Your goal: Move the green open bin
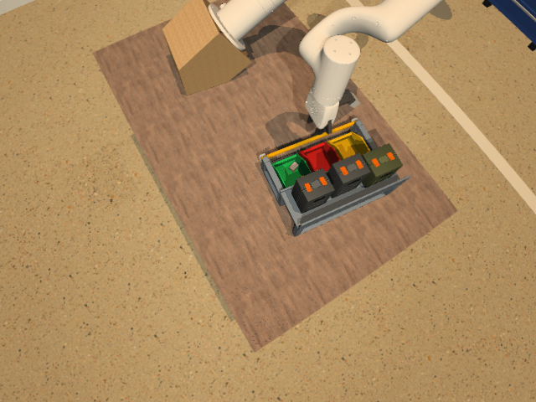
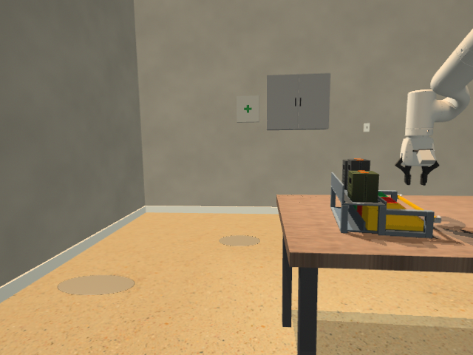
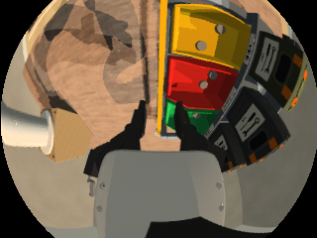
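Note:
The green open bin (image 1: 282,173) (image 3: 205,121) sits at one end of the shelf's lower level, with a small grey-brown part (image 1: 293,166) (image 3: 196,115) in it. The red bin (image 1: 316,157) (image 3: 185,74) is beside it. The yellow bin (image 1: 346,145) (image 2: 403,221) (image 3: 190,27) is at the other end. The grey shelf (image 1: 270,176) (image 2: 408,233) has a yellow bar (image 1: 298,145) (image 3: 161,59) along its front. My gripper (image 1: 325,129) (image 2: 415,183) (image 3: 160,108) is partly open and empty, above the front bar. One finger hides some of the green bin in the wrist view.
Two dark cases (image 1: 313,190) (image 1: 349,175) and an olive case (image 1: 380,166) (image 2: 363,187) stand on the raised rear level, rising above the bins. A wooden block (image 1: 208,64) (image 3: 69,136) stands by the arm's base on the brown table (image 1: 208,172) (image 2: 309,229).

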